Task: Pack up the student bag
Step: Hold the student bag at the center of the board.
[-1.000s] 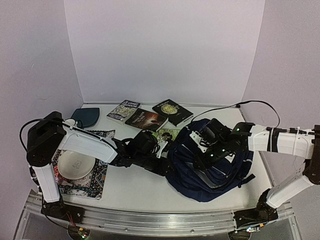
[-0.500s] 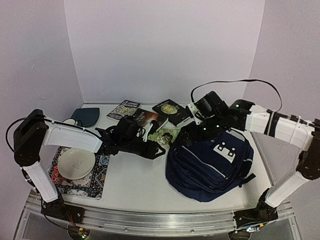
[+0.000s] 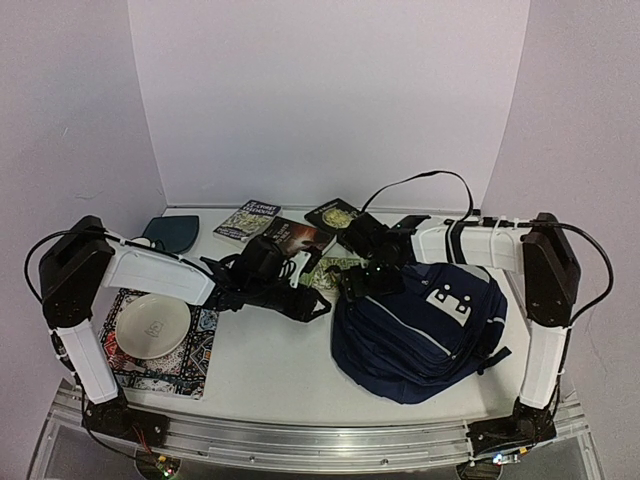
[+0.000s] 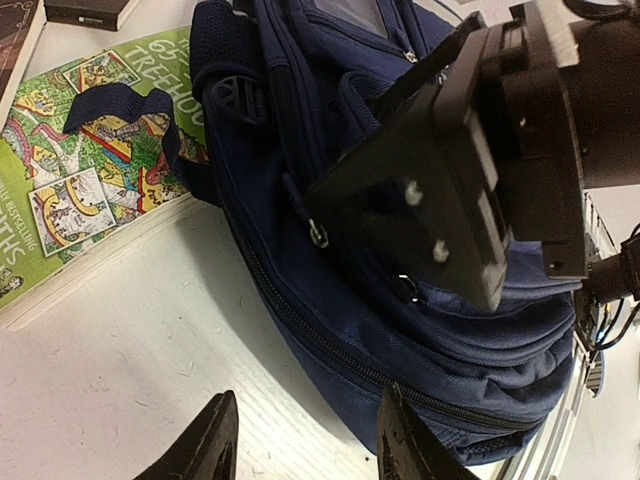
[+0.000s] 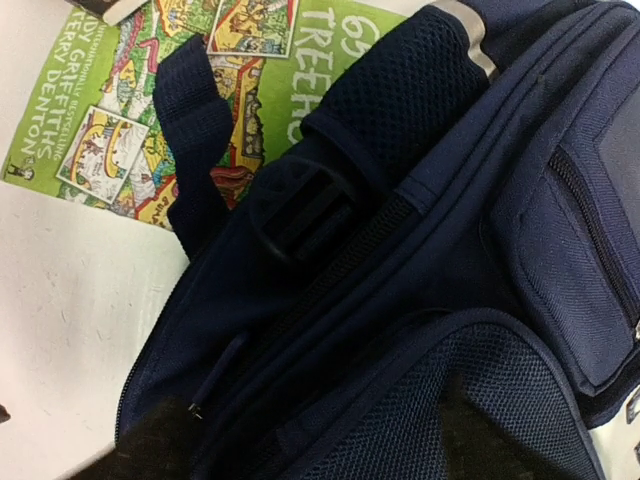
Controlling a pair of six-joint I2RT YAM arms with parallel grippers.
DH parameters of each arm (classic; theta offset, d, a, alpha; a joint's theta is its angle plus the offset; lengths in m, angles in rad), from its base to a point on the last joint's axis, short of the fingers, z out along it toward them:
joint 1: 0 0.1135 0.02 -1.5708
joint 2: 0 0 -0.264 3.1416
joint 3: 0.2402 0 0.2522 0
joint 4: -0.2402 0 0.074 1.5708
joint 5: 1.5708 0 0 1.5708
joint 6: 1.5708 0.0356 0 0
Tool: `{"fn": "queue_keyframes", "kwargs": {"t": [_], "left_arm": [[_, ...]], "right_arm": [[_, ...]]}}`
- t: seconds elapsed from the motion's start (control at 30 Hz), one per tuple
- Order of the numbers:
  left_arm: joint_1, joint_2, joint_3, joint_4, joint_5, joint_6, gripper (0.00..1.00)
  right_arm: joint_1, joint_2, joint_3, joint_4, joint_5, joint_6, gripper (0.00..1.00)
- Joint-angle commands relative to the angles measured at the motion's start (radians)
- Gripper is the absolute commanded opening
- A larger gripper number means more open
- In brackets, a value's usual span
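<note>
The student bag (image 3: 425, 325), a large navy backpack with white patches on its front pocket, lies on the table right of centre. My left gripper (image 3: 316, 304) hovers low just left of the bag's side; in the left wrist view it (image 4: 305, 452) is open with only bare table and the bag's zipped edge (image 4: 330, 340) between the fingertips. My right gripper (image 3: 366, 283) is at the bag's top left corner. In the right wrist view it (image 5: 315, 450) stands open over the bag's mesh back panel and zip (image 5: 330, 250), holding nothing.
A green picture book (image 3: 335, 268) lies partly under the bag's strap (image 5: 195, 130). Three more books (image 3: 292, 238) lie behind it. A teal pouch (image 3: 172, 233) sits at the back left. A white plate (image 3: 150, 325) rests on a patterned mat (image 3: 170, 368) at the left front.
The right gripper let go of the bag, swung back, then came down at the bag's top left corner. The bag settled flat, front pocket up. The left gripper drew back leftward.
</note>
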Motion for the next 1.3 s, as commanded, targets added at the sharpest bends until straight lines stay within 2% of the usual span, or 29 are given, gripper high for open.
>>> {"fn": "queue_keyframes", "kwargs": {"t": [0.0, 0.1, 0.23, 0.6, 0.83, 0.93, 1.27], "left_arm": [[0.005, 0.005, 0.054, 0.021, 0.007, 0.049, 0.48], [0.005, 0.008, 0.063, 0.021, 0.021, 0.063, 0.49], [0.005, 0.008, 0.081, 0.021, 0.043, 0.081, 0.49], [-0.019, 0.078, 0.200, 0.027, 0.204, 0.178, 0.50], [-0.028, 0.147, 0.236, 0.048, 0.317, 0.379, 0.65], [-0.035, 0.187, 0.249, 0.059, 0.361, 0.464, 0.68], [-0.062, 0.264, 0.257, 0.167, 0.271, 0.601, 0.63]], "right_arm": [[-0.013, -0.034, -0.030, -0.067, 0.022, 0.019, 0.56], [-0.014, -0.087, -0.081, -0.064, 0.010, 0.008, 0.29], [-0.014, -0.187, -0.153, -0.029, -0.017, -0.019, 0.02], [-0.014, -0.388, -0.319, 0.142, -0.131, -0.099, 0.00], [-0.014, -0.436, -0.366, 0.205, -0.188, -0.115, 0.00], [-0.014, -0.448, -0.376, 0.225, -0.204, -0.117, 0.00], [-0.014, -0.456, -0.379, 0.265, -0.271, -0.125, 0.00]]}}
